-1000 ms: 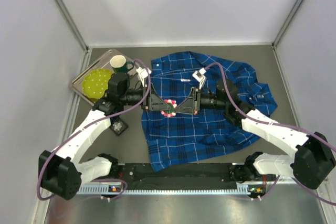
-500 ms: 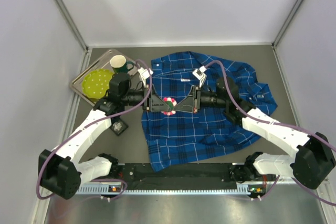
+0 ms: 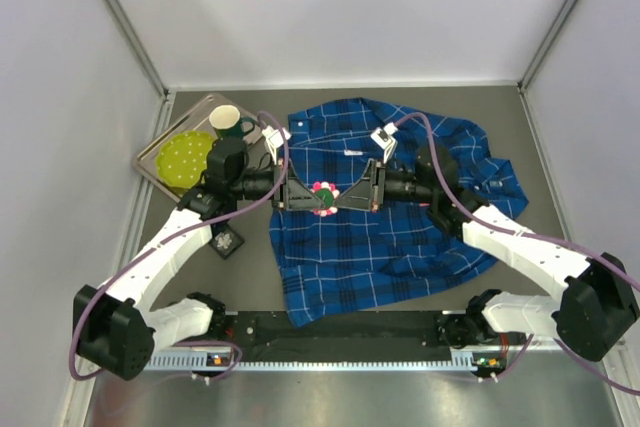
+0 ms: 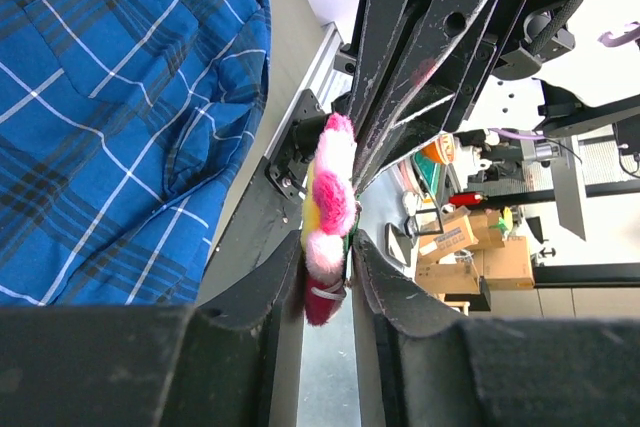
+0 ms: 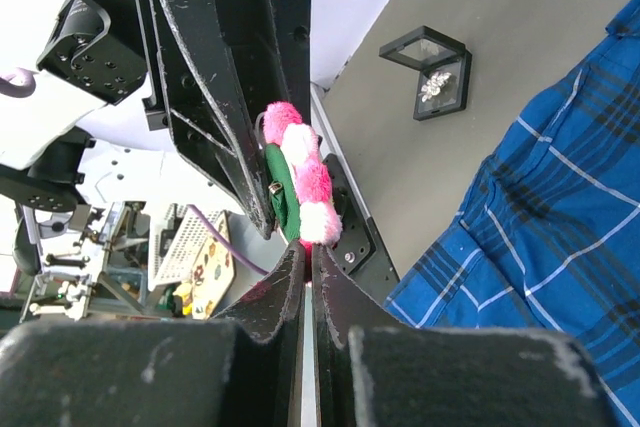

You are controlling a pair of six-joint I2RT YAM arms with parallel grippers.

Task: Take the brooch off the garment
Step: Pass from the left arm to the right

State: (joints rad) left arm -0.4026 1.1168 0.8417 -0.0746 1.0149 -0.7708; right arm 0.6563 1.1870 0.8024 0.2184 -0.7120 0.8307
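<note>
the fingers (image 4: 268,292) of the left gripper (image 4: 328,247) stand close on either side of the brooch (image 4: 328,197), a pink, white and green fluffy flower seen edge-on. they touch it or all but touch it; whether they already press on it i cannot tell. the fingers (image 5: 285,292) of the right gripper (image 5: 306,252) are closed tight, and the brooch's edge sits right at their tips, so it appears to be pinched there. both grippers meet tip to tip above the upper middle of the shirt (image 3: 380,237), which lies spread on the table (image 3: 540,127). in both wrist views the brooch hangs in the air with no cloth clinging to it, and the plaid lies well apart beneath. judged from that, the removal itself looks done, and what is under way looks like a hand-over from right to left. what seems left is for the left gripper to take firm hold, the right to let go, and the brooch to be carried clear and set down. a small black display box (image 3: 228,242) lies beside the shirt on the left, though nothing shows it is the goal. compared with a second ago, the left fingers stand about as they did, and the meeting point has moved slightly toward the collar.
</note>
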